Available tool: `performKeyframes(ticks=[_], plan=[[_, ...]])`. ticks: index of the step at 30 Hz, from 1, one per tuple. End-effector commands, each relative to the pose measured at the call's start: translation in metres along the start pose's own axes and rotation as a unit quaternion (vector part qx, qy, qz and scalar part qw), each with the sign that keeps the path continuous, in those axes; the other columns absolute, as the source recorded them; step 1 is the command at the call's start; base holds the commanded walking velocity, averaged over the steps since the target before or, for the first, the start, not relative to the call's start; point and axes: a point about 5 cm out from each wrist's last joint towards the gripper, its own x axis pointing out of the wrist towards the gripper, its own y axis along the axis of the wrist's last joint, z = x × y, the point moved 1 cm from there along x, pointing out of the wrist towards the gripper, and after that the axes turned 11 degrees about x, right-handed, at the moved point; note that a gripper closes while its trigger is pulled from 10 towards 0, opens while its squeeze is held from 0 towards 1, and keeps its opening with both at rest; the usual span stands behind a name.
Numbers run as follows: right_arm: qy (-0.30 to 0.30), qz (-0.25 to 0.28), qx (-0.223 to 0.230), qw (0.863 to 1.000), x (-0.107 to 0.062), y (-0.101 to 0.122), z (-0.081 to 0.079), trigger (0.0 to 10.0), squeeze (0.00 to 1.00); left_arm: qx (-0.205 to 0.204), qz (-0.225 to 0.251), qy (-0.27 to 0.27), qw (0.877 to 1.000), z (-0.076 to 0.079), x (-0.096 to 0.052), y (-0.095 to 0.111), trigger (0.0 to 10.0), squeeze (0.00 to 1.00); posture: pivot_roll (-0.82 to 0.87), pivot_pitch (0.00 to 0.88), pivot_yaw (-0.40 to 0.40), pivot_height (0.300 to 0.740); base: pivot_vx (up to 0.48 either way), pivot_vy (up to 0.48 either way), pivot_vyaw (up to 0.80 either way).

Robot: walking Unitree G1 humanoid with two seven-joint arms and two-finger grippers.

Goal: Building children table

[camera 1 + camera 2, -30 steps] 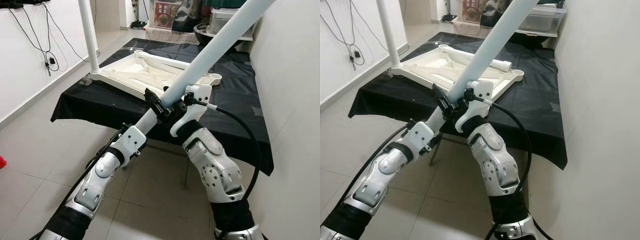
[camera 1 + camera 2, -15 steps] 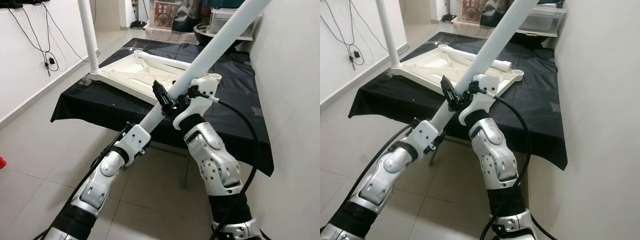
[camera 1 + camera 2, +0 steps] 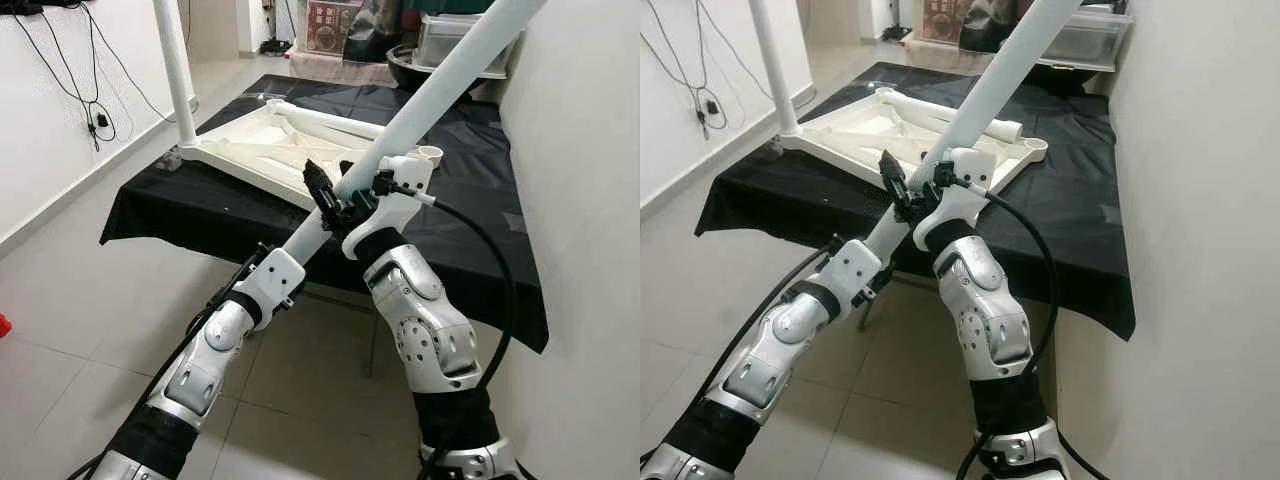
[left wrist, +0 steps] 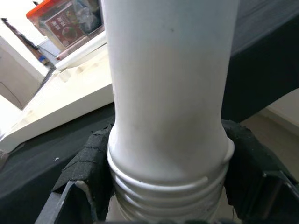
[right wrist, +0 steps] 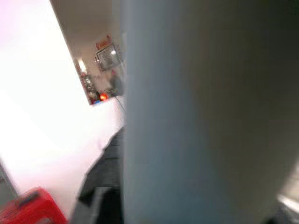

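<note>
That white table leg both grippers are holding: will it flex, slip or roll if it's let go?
The white table leg looks like a rigid plastic tube, straight along its whole length, so probably no flex. Its smooth round surface may slip or twist between the left gripper's pads, which clamp just above the threaded end. The right gripper grips higher. Laid on the black cloth, it would likely roll.

White table leg (image 3: pixel 440 85) running out past the top edge (far end not showing), its threaded end (image 4: pixel 163 196) being cut by the frame bottom in the left wrist view, right wrist view blurring into pale tube, upright leg (image 3: pixel 175 70) being cropped above too.
</note>
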Motion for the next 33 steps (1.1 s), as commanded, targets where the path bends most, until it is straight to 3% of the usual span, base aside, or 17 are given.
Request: performKeyframes(ticks=[1, 11, 12, 13, 14, 19, 27, 28, 33], plan=[[0.005, 0.001, -0.004, 1.000, 0.0007, 0.0002, -0.0051, 0.0, 0.00, 0.017, 0.017, -0.012, 1.000, 0.0064, -0.0002, 0.0056, 10.0, 0.00, 0.05, 0.087, -0.040, 0.740, 0.000, 0.000, 0.00], [0.006, 0.002, -0.009, 1.000, 0.0011, -0.0014, -0.0062, 0.0, 0.00, 0.014, 0.021, -0.008, 1.000, 0.0057, 0.0013, 0.0073, 10.0, 0.00, 0.05, 0.073, -0.041, 0.740, 0.000, 0.000, 0.00], [0.006, 0.002, -0.010, 1.000, 0.0009, -0.0019, -0.0060, 3.5, 0.00, 0.014, 0.022, -0.008, 1.000, 0.0063, 0.0015, 0.0076, 10.0, 0.00, 0.06, 0.069, -0.043, 0.740, 0.000, 0.000, 0.00], [0.006, 0.002, -0.010, 1.000, 0.0009, -0.0019, -0.0060, 3.5, 0.00, 0.014, 0.022, -0.008, 1.000, 0.0063, 0.0015, 0.0076, 10.0, 0.00, 0.06, 0.069, -0.043, 0.740, 0.000, 0.000, 0.00], [0.003, 0.002, -0.013, 1.000, 0.0008, -0.0023, -0.0052, 10.0, 0.00, 0.013, 0.022, -0.008, 1.000, 0.0068, 0.0015, 0.0079, 10.0, 0.00, 0.06, 0.069, -0.043, 0.740, 0.000, 0.000, 0.00], [-0.003, 0.001, -0.017, 1.000, 0.0006, -0.0035, -0.0030, 10.0, 0.00, 0.011, 0.024, -0.009, 1.000, 0.0080, 0.0011, 0.0086, 10.0, 0.00, 0.06, 0.062, -0.044, 0.740, 0.000, 0.000, 0.00], [-0.002, 0.000, -0.012, 1.000, -0.0001, -0.0050, -0.0028, 10.0, 0.00, -0.030, 0.015, 0.000, 0.999, 0.0066, -0.0009, 0.0063, 10.0, 0.00, 0.06, 0.061, -0.042, 0.740, 0.000, 0.000, 0.00], [-0.002, 0.000, -0.011, 1.000, 0.0000, -0.0048, -0.0027, 10.0, 0.00, -0.026, 0.013, 0.000, 1.000, 0.0058, -0.0011, 0.0048, 10.0, 1.00, 0.06, 0.060, -0.044, 0.740, 0.000, 0.000, 0.00], [-0.003, 0.003, -0.012, 1.000, 0.0012, -0.0027, -0.0010, 10.0, 0.00, -0.018, 0.006, 0.005, 1.000, 0.0019, -0.0026, -0.0009, 10.0, 1.00, 0.06, 0.065, -0.045, 0.740, 0.000, 0.000, 0.00]])
